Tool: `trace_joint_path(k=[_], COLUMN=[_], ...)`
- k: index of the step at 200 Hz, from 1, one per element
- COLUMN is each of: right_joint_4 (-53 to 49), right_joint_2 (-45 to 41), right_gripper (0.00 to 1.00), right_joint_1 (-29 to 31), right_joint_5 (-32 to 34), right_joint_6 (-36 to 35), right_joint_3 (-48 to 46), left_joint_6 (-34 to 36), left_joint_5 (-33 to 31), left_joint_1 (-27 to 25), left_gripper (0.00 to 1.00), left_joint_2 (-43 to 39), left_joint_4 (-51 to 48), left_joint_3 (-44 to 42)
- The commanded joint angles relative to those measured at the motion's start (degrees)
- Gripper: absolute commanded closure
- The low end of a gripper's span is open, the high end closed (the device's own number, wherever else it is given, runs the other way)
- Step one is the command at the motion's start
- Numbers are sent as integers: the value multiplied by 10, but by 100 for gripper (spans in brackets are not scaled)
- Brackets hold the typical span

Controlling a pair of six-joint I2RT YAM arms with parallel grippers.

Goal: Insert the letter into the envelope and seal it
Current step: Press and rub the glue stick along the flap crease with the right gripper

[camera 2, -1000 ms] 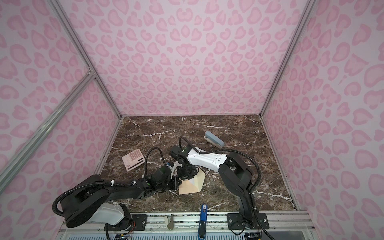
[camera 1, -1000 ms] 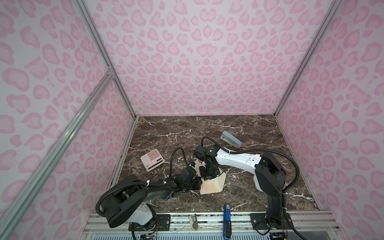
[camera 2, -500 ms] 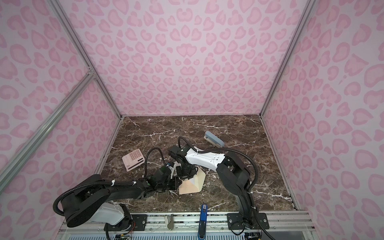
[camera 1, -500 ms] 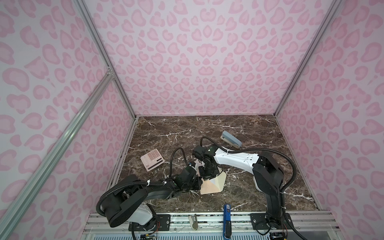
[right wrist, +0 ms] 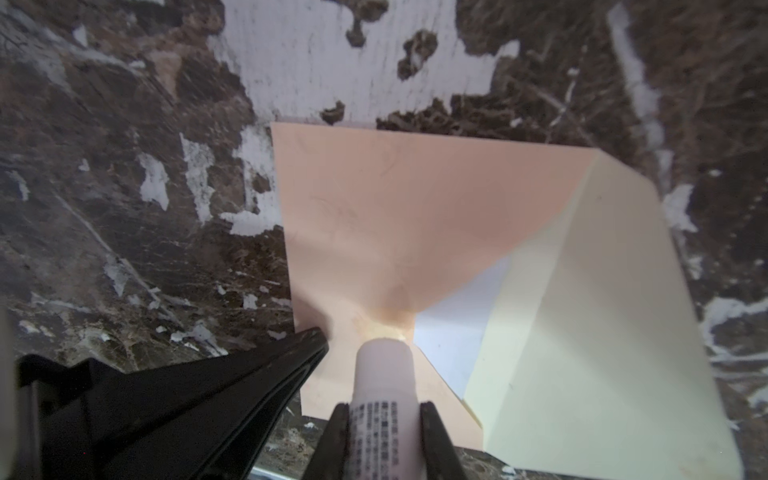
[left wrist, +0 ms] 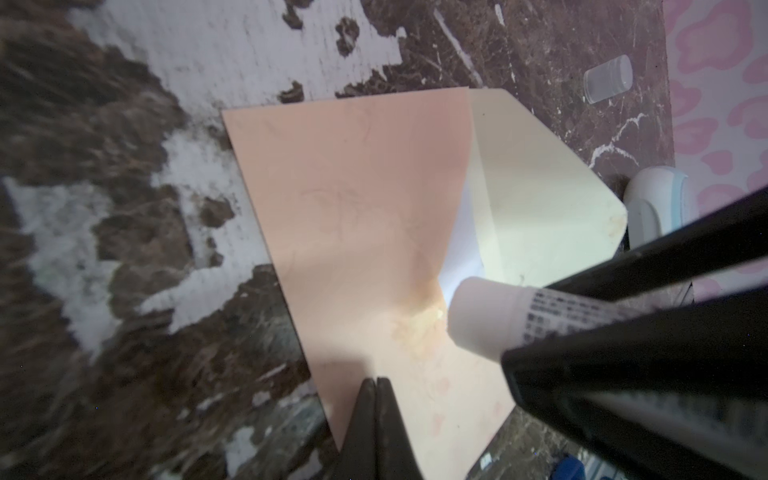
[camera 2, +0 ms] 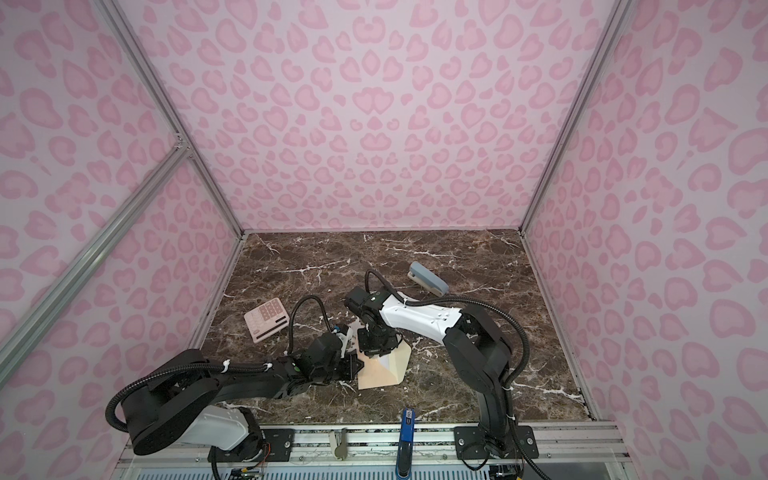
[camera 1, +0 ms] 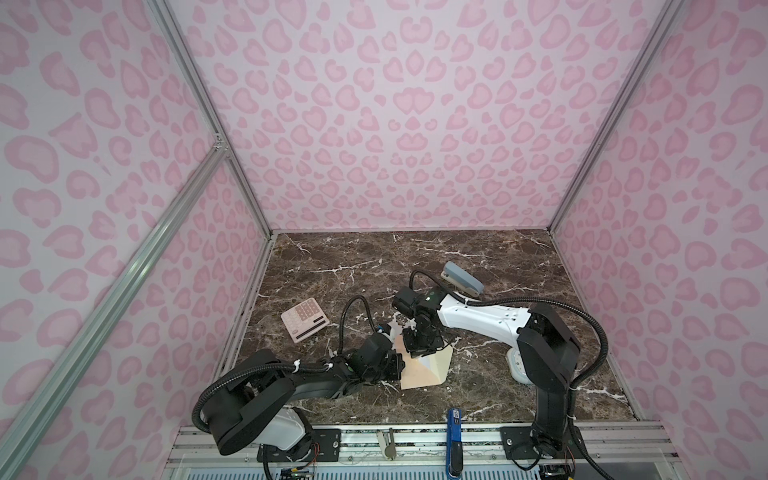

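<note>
The peach envelope (camera 1: 419, 371) (camera 2: 380, 371) lies flat on the marble floor with its cream flap (left wrist: 540, 187) (right wrist: 602, 311) open. A white sliver of the letter (left wrist: 463, 249) (right wrist: 457, 316) shows inside the mouth. My right gripper (right wrist: 384, 409) (camera 1: 419, 351) is shut on a white printed glue stick (right wrist: 384, 382) (left wrist: 486, 316), whose tip touches the envelope (right wrist: 395, 216) at the V of the opening, where a yellowish smear shows. My left gripper (left wrist: 376, 384) (camera 1: 397, 365) is shut and empty, its tips down on the envelope's peach face (left wrist: 365, 208) near one edge.
A pink calculator (camera 1: 304, 321) lies to the left and a grey stapler (camera 1: 462, 279) behind the arms. A clear cap (left wrist: 607, 79) and a white and pale-blue object (left wrist: 652, 203) sit beyond the flap, near the pink wall. A blue pen (camera 1: 454, 428) rests on the front rail.
The right arm has shifted very slightly to the right. The glue stick stays on the envelope and the left gripper has not moved.
</note>
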Motion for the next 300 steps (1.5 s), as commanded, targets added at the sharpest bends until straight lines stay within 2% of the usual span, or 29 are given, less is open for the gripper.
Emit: trace_joint_path(k=[1,117,300], right_joint_4=[-1,-10,-82], right_joint_2=[9,46,101], right_gripper=[95,94,95], right_joint_1=[3,9,17], right_joint_5=[-5,-4,71], right_joint_6=[6,1,-19], right_joint_3=[5,12,48], left_joint_6=[-2,-2,-2], left_joint_5=[6,8,13], left_joint_1=[0,0,0], left_gripper=[96,96,96], left_joint_2=[5,5,11], left_joint_4=[-17,-19,-15], left_joint_3=[0,1,4])
